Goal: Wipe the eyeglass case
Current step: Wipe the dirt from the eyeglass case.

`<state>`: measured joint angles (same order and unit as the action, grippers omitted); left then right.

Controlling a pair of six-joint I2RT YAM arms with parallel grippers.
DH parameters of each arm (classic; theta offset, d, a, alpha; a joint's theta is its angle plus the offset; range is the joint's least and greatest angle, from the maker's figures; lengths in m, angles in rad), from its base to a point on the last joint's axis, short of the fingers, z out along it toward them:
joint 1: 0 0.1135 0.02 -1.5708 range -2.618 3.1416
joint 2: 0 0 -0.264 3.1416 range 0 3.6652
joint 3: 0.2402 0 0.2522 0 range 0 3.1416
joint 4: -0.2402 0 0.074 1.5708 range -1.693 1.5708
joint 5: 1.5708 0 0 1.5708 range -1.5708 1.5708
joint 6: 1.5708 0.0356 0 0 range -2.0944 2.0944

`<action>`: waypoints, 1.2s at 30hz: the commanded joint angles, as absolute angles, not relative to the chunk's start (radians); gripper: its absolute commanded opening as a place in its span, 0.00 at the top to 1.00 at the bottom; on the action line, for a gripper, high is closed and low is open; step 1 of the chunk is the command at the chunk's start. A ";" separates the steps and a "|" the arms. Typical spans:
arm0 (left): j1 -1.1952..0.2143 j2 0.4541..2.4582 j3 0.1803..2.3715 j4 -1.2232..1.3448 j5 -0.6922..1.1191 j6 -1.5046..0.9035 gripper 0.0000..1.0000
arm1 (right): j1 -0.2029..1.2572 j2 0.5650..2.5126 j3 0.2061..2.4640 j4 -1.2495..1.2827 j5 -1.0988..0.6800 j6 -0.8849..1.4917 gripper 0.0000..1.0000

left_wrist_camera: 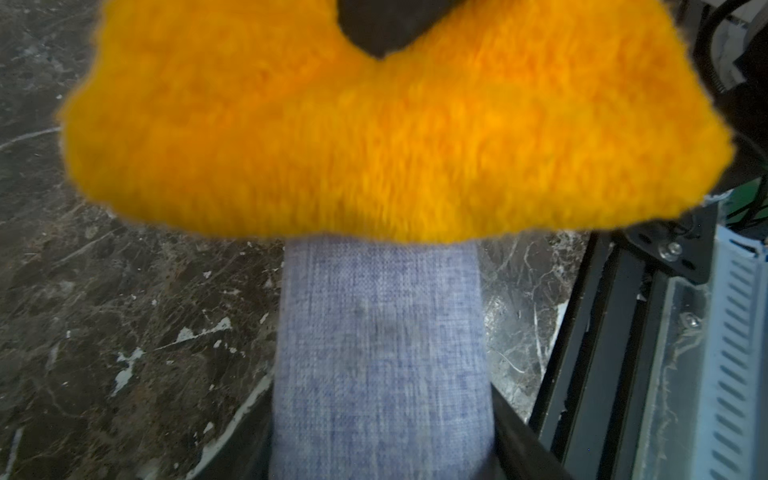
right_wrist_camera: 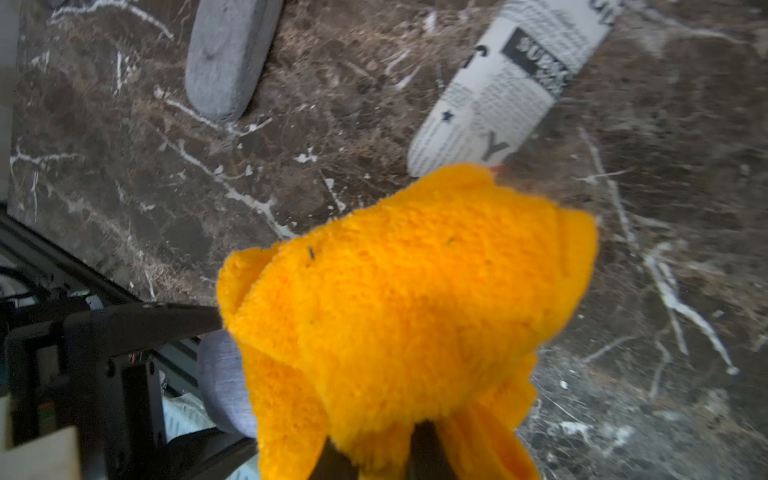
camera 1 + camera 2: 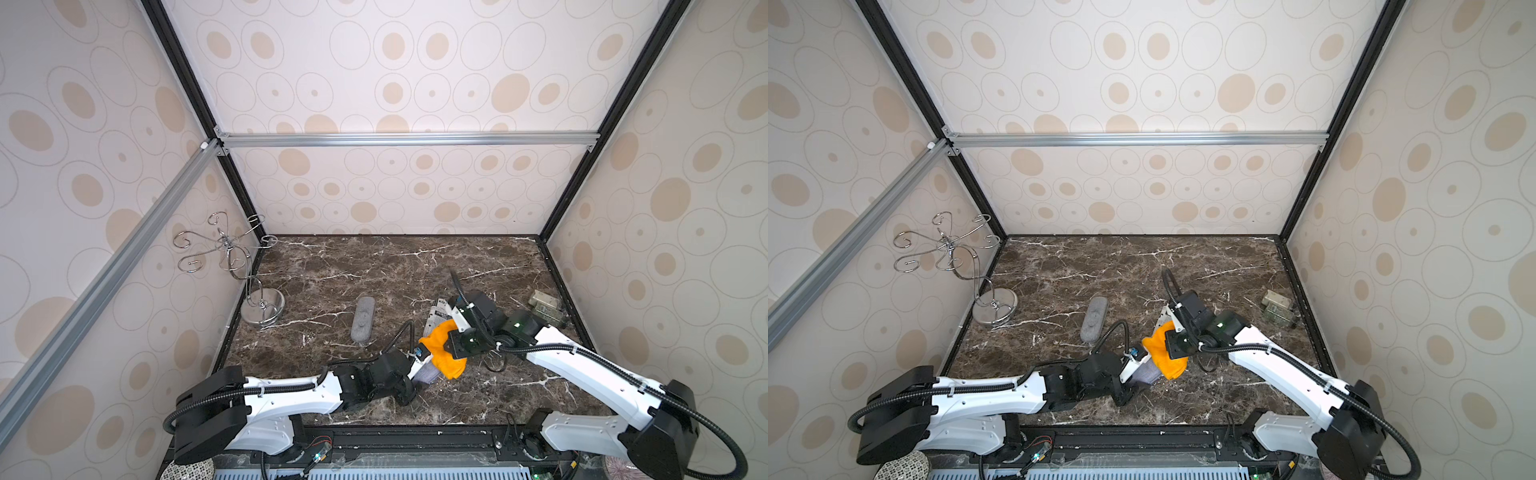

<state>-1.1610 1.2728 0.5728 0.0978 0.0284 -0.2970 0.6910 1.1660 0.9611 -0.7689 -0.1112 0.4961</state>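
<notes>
Blue-grey woven fabric covers the eyeglass case, which sits at the front centre of the desk, clamped at its near end between the two fingers of the left hand. Whether the case touches the desk surface cannot be determined. An orange cloth, thick and fluffy, is draped over the far end of the case and in contact with it, hiding that end completely. The right hand is closed on a bunched part of this cloth, its dark fingers pinching the fabric from above. In both top views the two hands meet nearly tip to tip over the case. Just beyond the cloth lies a newsprint-patterned case, flat on the desk. A grey felt case lies farther left, well apart from the others. A chrome wire stand occupies the far left edge, and two small greenish blocks rest by the right edge
</notes>
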 commanded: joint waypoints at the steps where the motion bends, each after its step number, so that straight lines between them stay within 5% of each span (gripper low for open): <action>1: -1.110 1.233 0.576 0.187 0.148 -0.365 0.52 | 0.636 1.083 0.931 -0.846 -0.082 0.462 1.00; 14: -0.855 1.266 0.535 0.271 0.731 -0.526 0.50 | 0.636 0.930 0.959 -0.796 -0.170 0.377 1.00; 25: -0.779 1.302 0.544 0.429 0.850 -0.647 0.50 | 0.956 1.005 0.934 -0.688 -0.084 0.428 1.00; 36: -0.762 1.263 0.544 0.345 0.906 -0.544 0.48 | 0.854 0.971 0.963 -0.837 0.220 0.437 1.00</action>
<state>-0.7681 1.3045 0.5194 0.3168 0.8326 -0.6041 0.9127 0.9840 0.9352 -0.7395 0.0795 0.4263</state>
